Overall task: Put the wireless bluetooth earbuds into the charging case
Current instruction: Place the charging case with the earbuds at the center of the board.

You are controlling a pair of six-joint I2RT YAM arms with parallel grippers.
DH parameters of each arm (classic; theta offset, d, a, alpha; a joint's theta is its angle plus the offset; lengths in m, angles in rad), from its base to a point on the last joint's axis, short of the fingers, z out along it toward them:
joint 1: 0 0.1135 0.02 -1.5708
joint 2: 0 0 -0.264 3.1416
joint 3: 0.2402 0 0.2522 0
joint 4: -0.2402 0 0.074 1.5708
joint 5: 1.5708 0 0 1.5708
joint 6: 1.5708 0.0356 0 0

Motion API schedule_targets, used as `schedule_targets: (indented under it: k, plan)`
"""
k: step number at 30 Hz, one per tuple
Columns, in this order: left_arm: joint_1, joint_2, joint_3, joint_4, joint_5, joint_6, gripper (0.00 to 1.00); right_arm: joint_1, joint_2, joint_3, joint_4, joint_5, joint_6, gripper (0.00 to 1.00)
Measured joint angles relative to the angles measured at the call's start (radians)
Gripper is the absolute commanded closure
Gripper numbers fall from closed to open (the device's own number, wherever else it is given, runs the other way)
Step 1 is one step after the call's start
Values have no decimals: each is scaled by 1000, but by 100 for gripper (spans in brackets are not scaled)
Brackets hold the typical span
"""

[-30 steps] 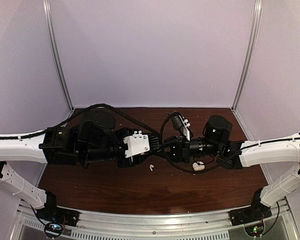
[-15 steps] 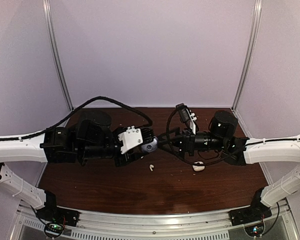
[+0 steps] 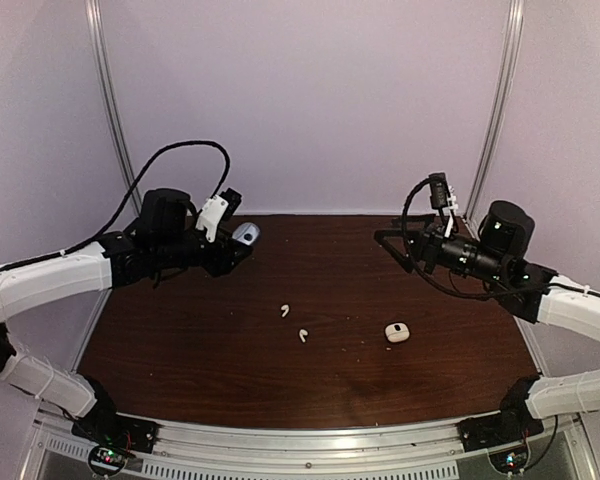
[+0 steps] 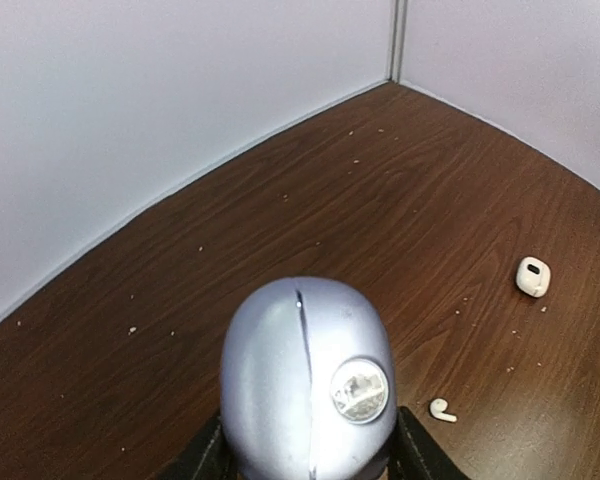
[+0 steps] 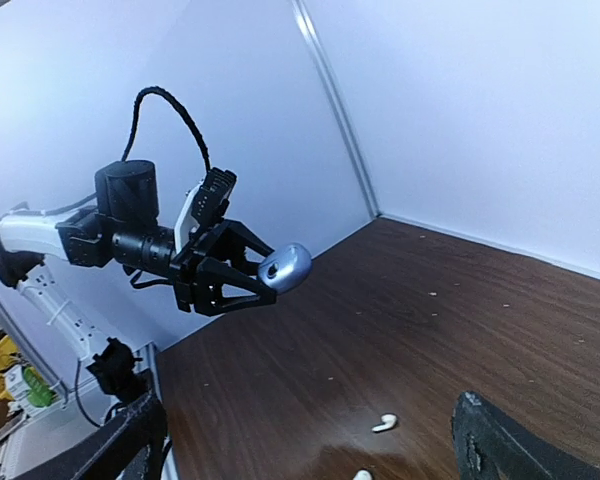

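Note:
My left gripper (image 3: 242,238) is raised at the back left, shut on a closed bluish-purple charging case (image 3: 246,233). That case fills the left wrist view (image 4: 308,385) between the gripper's fingers. Two white earbuds (image 3: 285,310) (image 3: 302,335) lie loose on the brown table near its middle. One earbud (image 4: 441,409) shows in the left wrist view and two (image 5: 384,423) (image 5: 361,475) in the right wrist view. My right gripper (image 3: 392,248) hangs open and empty at the back right, aimed across at the left gripper (image 5: 225,275) and its case (image 5: 285,266).
A small white charging case (image 3: 397,332) (image 4: 532,276) lies on the table right of the earbuds. Pale walls with metal corner posts (image 3: 115,120) enclose the table at the back and sides. An aluminium rail (image 3: 310,440) runs along the near edge.
Both arms have drawn apart from the table's middle, the left going back-left with the bluish case and the right going right. The right gripper has opened. A second white earbud now shows on the table.

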Motion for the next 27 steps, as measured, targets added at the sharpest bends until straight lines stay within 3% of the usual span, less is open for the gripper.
schedule_targets:
  k: [6, 13, 20, 27]
  plan:
    - [180, 145, 0, 5, 56, -111, 69, -82, -143, -48, -126, 135, -56, 0]
    - [319, 374, 40, -14, 58, -169, 70, -120, -109, -82, -273, 225, -30, 0]
    - [339, 567, 148, -37, 62, -198, 70, -122, -87, -133, -373, 286, -2, 0]
    - [339, 636, 194, -64, 59, -212, 68, -126, -7, -146, -409, 317, 27, 5]
